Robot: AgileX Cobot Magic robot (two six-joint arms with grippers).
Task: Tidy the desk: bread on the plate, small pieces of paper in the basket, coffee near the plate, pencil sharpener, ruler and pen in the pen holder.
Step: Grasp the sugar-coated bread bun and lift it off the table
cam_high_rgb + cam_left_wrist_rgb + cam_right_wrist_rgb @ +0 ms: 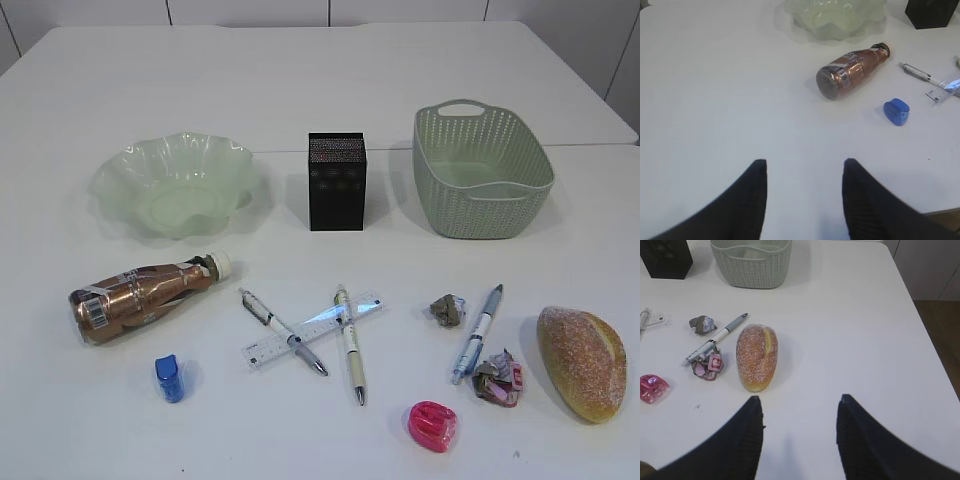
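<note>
Bare table (300, 70) behind the plate (178, 184), pen holder (336, 181) and basket (480, 172). Left gripper (804, 192) and right gripper (799, 427): jaws part open, holding nothing.

We see a white bench (320, 80), a pale green wavy-rimmed plate (175, 185), a black perforated pen holder (336, 181) and a sage green woven-pattern basket (480, 170). The coffee bottle (140, 296) is coppery brown with a cream cap. One sharpener (169, 378) is blue, another (432, 425) pink. The bread (582, 362) is golden brown, dusted white. Both hands' fingers (752, 200) (742, 440) are black.
</note>
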